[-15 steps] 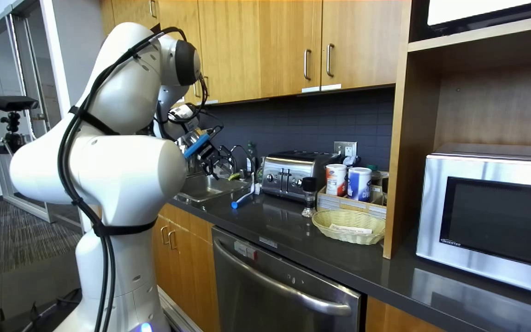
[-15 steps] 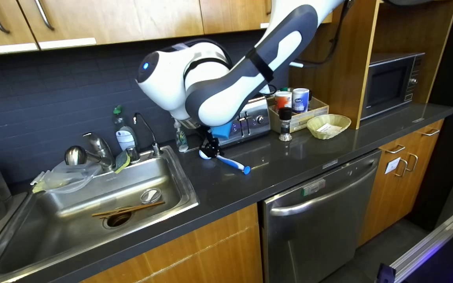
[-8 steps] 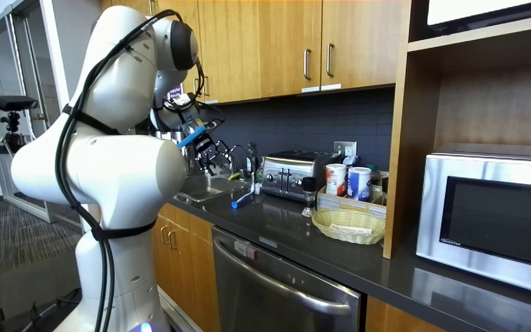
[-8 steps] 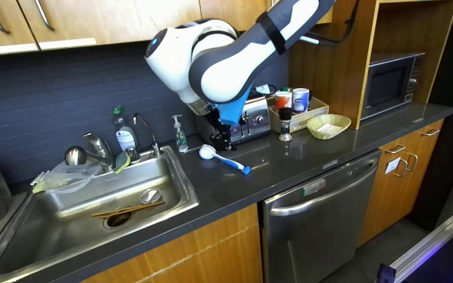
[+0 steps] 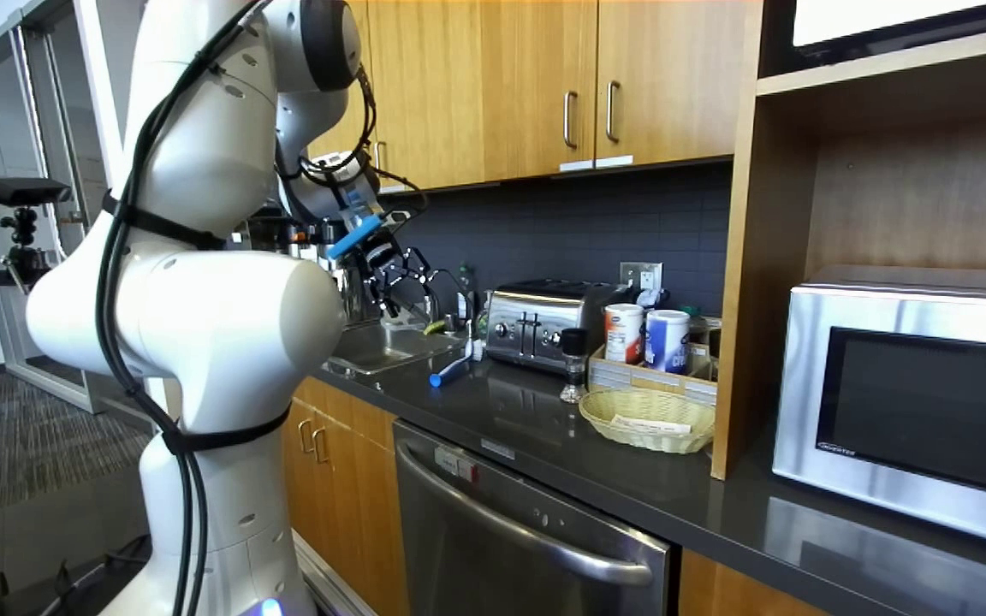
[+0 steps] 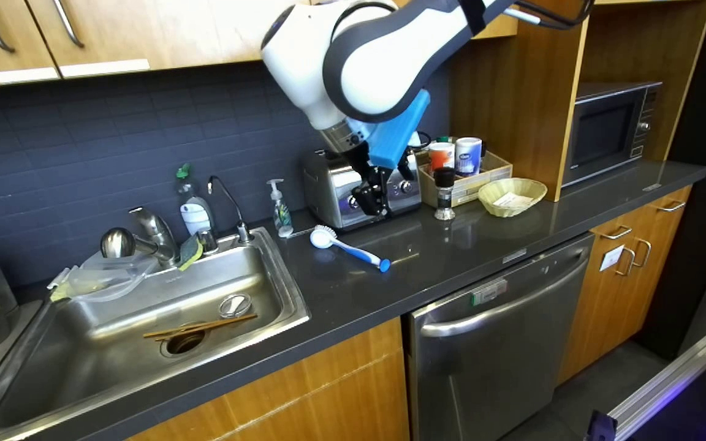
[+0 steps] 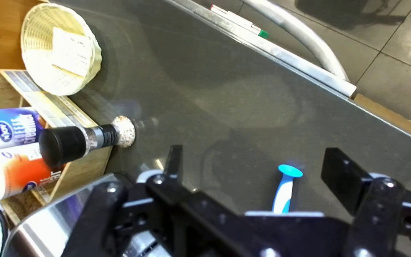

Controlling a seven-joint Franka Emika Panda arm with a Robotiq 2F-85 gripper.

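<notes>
Lifted since a second ago, the arm (image 6: 383,67) is held higher above the counter (image 6: 451,263). By its end, the toaster (image 6: 334,196) is partly hidden in an exterior view. The gripper (image 7: 255,166) is spread wide. The blue-and-white brush (image 6: 354,250) is seen on the counter near the toaster.

Brush (image 6: 359,252) on counter (image 6: 341,294), before toaster (image 6: 342,191)

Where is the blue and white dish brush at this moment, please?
In an exterior view, the dish brush lies on the dark counter to the right of the sink, in front of the toaster and near the pump bottle.
</notes>
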